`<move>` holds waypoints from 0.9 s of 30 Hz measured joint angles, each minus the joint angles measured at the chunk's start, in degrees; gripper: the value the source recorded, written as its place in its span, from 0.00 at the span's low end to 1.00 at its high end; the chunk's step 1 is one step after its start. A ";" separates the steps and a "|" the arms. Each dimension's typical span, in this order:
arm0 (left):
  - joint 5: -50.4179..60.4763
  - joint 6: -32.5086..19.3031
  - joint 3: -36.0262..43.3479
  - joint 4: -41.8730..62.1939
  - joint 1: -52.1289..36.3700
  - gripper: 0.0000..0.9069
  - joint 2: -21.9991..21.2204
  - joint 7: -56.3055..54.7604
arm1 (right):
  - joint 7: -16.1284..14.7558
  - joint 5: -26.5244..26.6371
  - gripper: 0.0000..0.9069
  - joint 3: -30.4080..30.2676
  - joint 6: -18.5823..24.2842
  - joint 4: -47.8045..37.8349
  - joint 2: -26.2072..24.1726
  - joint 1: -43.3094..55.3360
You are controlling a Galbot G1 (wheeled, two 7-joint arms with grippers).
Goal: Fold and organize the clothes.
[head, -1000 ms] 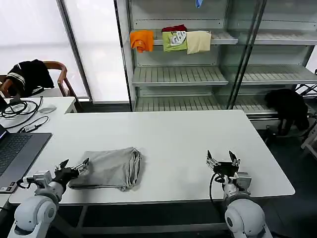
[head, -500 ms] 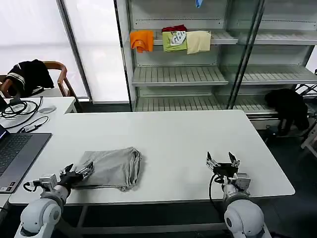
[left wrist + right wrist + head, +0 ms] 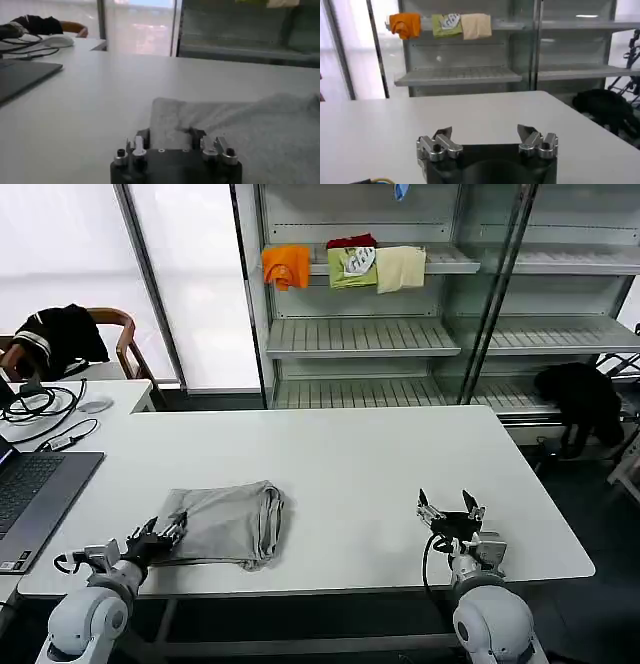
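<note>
Grey cotton, folded into a compact rectangle, lies on the near left part of the white counter [image 3: 380,454]: this is the T-shirt [image 3: 225,524], with its thicker bunched fold turned toward the right. The folding looks largely done, so what remains is probably squaring it up or moving it somewhere tidy.

The left gripper [image 3: 160,536] sits low at the shirt's near left corner, its fingers spread apart and holding nothing. In the left wrist view the cloth edge [image 3: 200,125] lies flat just beyond the gripper [image 3: 177,145], which suggests a position for slipping under or pinching that edge, or one just after letting go; I cannot tell which.

The right gripper [image 3: 450,512] rests well apart from the shirt at the near right of the counter, fingers released and empty, seemingly parked out of the way.

On the far shelf [image 3: 360,334] hang folded orange, green and cream shirts [image 3: 345,266], perhaps a model of where finished garments go. The green one carries white lettering, too small to read. The grey shirt shows no print or label as it lies.
</note>
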 measured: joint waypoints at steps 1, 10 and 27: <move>-0.11 -0.07 0.04 0.03 0.01 0.01 -0.03 0.01 | 0.02 0.00 1.00 0.01 0.02 -0.01 0.01 0.00; -0.69 -1.03 -0.27 0.49 -0.17 0.00 0.05 -0.27 | 0.17 -0.05 1.00 0.22 0.04 0.00 0.00 0.09; -2.55 -3.10 -8.43 2.92 -1.12 0.00 6.65 1.73 | 0.32 -0.03 1.00 0.05 -0.12 0.28 -0.21 0.26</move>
